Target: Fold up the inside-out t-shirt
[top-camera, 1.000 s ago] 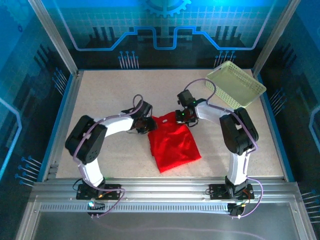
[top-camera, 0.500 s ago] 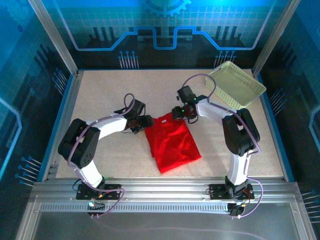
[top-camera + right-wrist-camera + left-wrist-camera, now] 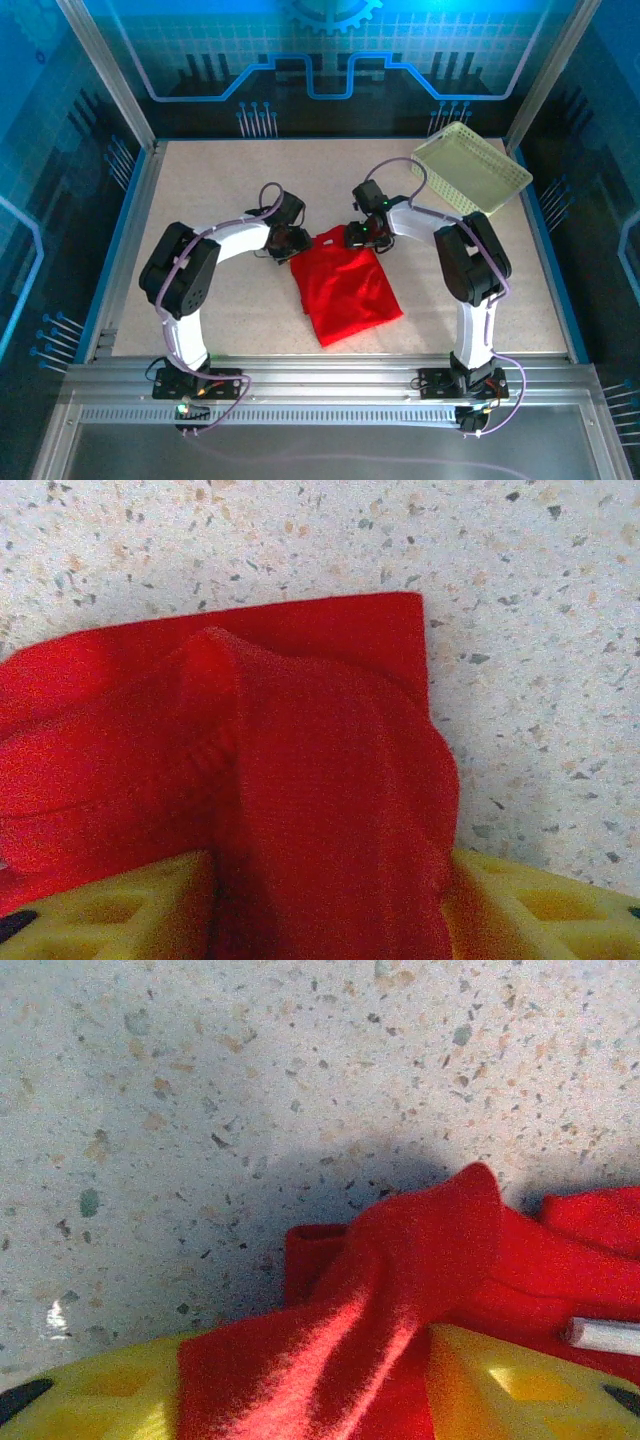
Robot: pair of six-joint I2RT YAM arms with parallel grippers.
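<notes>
The inside-out t-shirt (image 3: 345, 285) lies near the middle of the speckled surface (image 3: 220, 180), between the two arms, gathered into a rough, slightly skewed rectangle of bright red cloth. Its far edge sits under both wrists. The left gripper (image 3: 292, 243) is at the shirt's far left corner and the right gripper (image 3: 362, 235) at its far right corner, both low over the cloth. In the left wrist view the yellow fingers (image 3: 90, 1400) stand apart, and a raised ridge of red cloth (image 3: 420, 1260) runs between them and drapes over the finger at the lower left. The jaws are spread around the fold, but I cannot tell whether they press on it. The right wrist view is much the same: a thick fold of the shirt (image 3: 300, 730) fills the gap between the yellow fingers (image 3: 100, 910), touching both inner faces. Here too, I cannot tell whether the jaws grip the cloth or are merely set around it. A pale yellow-green lattice basket (image 3: 470, 170) sits at the far right corner, well apart from the shirt.
</notes>
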